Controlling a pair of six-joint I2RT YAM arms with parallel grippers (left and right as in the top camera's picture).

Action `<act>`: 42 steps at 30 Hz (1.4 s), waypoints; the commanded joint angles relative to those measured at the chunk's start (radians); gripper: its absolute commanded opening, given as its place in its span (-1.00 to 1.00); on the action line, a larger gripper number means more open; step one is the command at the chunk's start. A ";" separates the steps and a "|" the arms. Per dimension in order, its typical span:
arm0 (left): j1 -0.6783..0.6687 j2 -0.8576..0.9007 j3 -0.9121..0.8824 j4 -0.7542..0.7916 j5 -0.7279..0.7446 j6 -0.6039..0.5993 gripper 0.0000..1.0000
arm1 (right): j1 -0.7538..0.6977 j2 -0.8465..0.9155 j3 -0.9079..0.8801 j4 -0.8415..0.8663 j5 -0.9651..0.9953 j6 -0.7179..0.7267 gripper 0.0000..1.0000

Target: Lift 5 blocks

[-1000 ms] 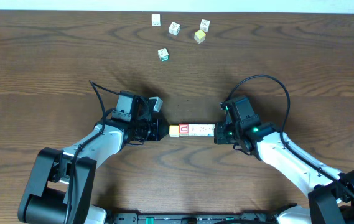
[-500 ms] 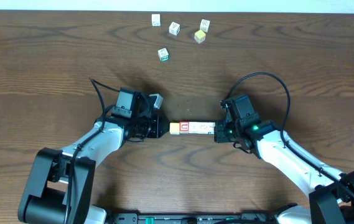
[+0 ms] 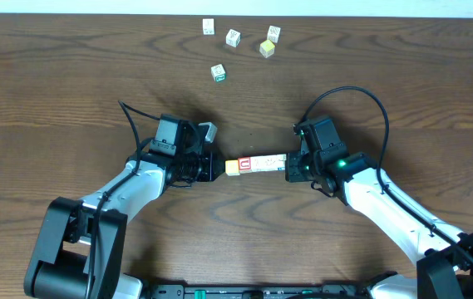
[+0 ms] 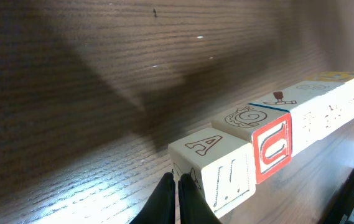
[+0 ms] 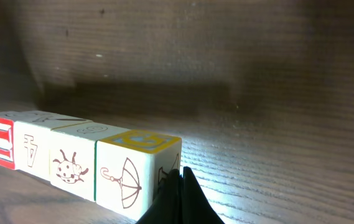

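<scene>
With fingers pressed together and nothing between them, the left gripper (image 3: 214, 169) pushes its tips against one end of the row of five blocks (image 3: 257, 164) and the right gripper (image 3: 289, 166) against the other, so the row is squeezed between them mid-table (image 3: 70, 91), seemingly raised off the wood.

The dark brown wood-grain counter (image 3: 70, 83) is carrying three whitish wooden cubes (image 3: 233, 37) and a pale yellow cube (image 3: 267, 48) near its far edge, with a green-bordered cube (image 3: 218, 73) sitting slightly nearer.
</scene>
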 commanded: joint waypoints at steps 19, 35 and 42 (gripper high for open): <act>-0.068 -0.042 0.077 0.012 0.247 -0.017 -0.86 | 0.089 -0.016 0.061 0.021 -0.342 -0.014 -0.97; -0.068 -0.074 0.117 -0.021 0.247 -0.017 -0.86 | 0.092 -0.016 0.083 0.014 -0.343 -0.014 -0.97; -0.068 -0.074 0.117 -0.020 0.247 -0.017 -0.86 | 0.099 -0.016 0.119 -0.006 -0.343 -0.018 -0.98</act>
